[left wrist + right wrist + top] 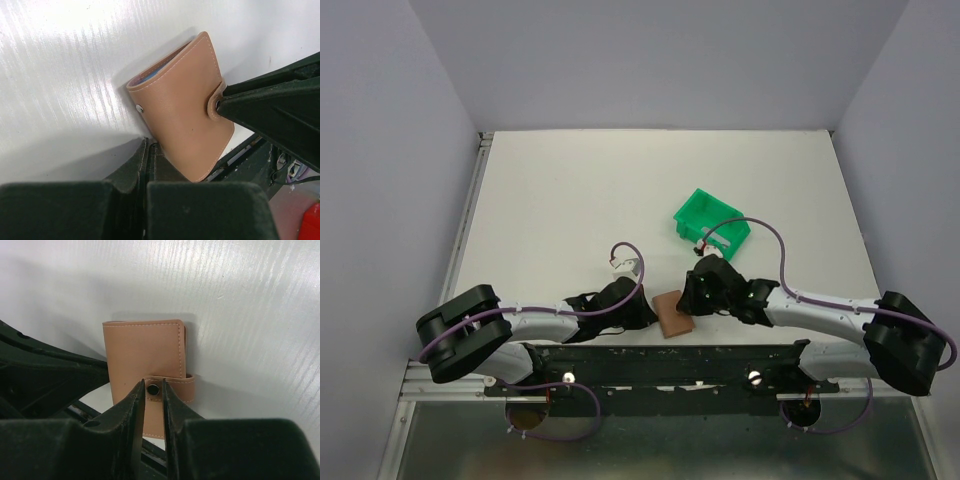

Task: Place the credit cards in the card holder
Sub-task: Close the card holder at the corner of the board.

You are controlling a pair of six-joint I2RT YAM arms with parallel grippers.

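Tan leather fold-over card holder (673,314) at lower centre, not yet pinched at its snap tab (170,389)

The tab is between the right gripper's part-open fingers; the left gripper (147,150) is pressed together beside it. Light, pliable leather is judged likely to flex; the tab is the best hold.

Tan card holder (144,352) flat on white table (250,315), folded closed. Right gripper (153,390) fingertips flanking snap tab (170,389), narrow gap.

Card holder (673,314) on the table (570,200) between both arms, bin (711,222) behind.
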